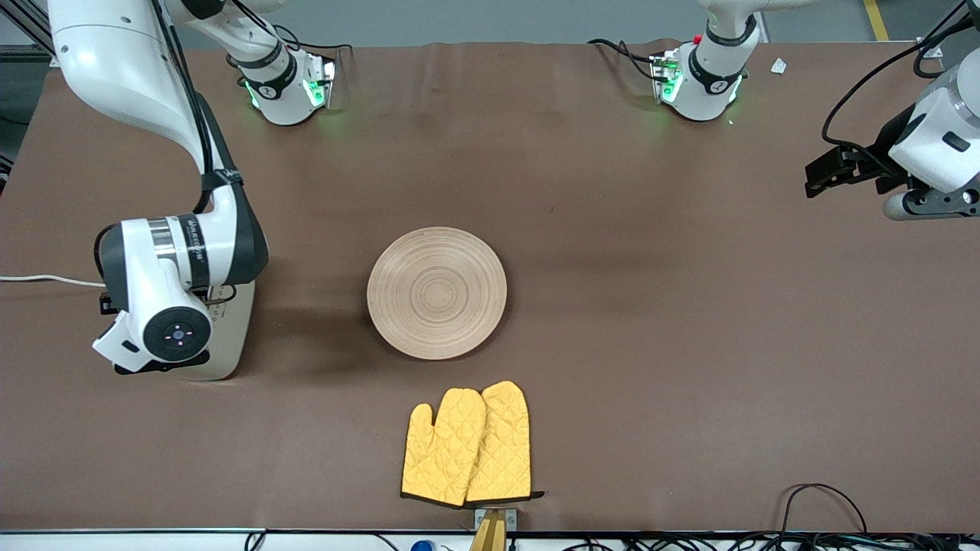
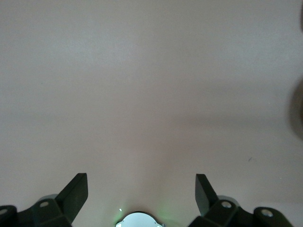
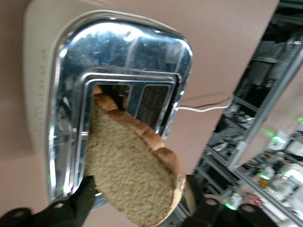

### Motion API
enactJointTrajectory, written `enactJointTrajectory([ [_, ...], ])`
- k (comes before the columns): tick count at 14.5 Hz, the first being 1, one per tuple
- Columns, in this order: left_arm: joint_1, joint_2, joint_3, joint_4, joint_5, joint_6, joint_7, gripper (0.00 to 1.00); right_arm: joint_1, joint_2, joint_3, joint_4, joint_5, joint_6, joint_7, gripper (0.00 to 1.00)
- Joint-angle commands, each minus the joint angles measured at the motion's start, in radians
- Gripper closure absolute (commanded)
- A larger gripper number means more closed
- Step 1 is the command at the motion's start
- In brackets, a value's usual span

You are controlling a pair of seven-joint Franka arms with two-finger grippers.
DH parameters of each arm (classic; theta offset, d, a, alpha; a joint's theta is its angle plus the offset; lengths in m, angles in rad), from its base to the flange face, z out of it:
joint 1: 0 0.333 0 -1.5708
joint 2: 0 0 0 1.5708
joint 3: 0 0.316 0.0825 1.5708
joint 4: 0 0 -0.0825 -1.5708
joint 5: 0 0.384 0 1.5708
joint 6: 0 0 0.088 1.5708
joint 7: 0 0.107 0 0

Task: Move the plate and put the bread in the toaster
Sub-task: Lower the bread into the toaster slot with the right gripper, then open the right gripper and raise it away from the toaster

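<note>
The beige toaster (image 1: 236, 329) stands toward the right arm's end of the table, mostly hidden under the right arm's wrist. In the right wrist view its chrome top (image 3: 118, 47) shows two slots. My right gripper (image 3: 140, 196) is letting go of the bread (image 3: 132, 175), a brown slice tilted over the toaster with its leading corner in one slot. The pale wooden plate (image 1: 436, 292) lies empty at the table's middle. My left gripper (image 1: 831, 172) waits open and empty in the air over the left arm's end of the table; it also shows in the left wrist view (image 2: 141, 189) over bare cloth.
A pair of yellow oven mitts (image 1: 467, 448) lies nearer to the front camera than the plate. The toaster's white cord (image 1: 46, 279) runs off the table's edge at the right arm's end. Brown cloth covers the table (image 1: 651, 344).
</note>
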Motion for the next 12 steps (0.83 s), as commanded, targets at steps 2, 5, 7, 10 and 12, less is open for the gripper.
enactJointTrajectory([
  [2,-0.001,-0.003,-0.001,0.004,0.017,-0.013,0.008,0.0,-0.108,-0.095,0.015,-0.013,0.173,0.004,-0.063,0.0],
  [5,-0.001,-0.001,-0.001,0.005,0.017,-0.015,0.009,0.0,-0.18,-0.163,0.017,-0.008,0.347,0.006,-0.066,0.0],
  [7,-0.001,-0.001,-0.001,0.004,0.017,-0.015,0.009,0.0,-0.232,-0.209,0.018,-0.01,0.445,0.006,-0.077,0.0],
  [10,0.0,-0.003,-0.001,0.004,0.017,-0.015,0.011,0.0,-0.275,-0.287,0.015,-0.019,0.544,0.006,-0.101,0.0],
  [12,0.0,-0.001,0.001,0.007,0.02,-0.015,0.012,0.0,-0.277,-0.344,0.015,-0.042,0.557,0.009,-0.098,0.0],
])
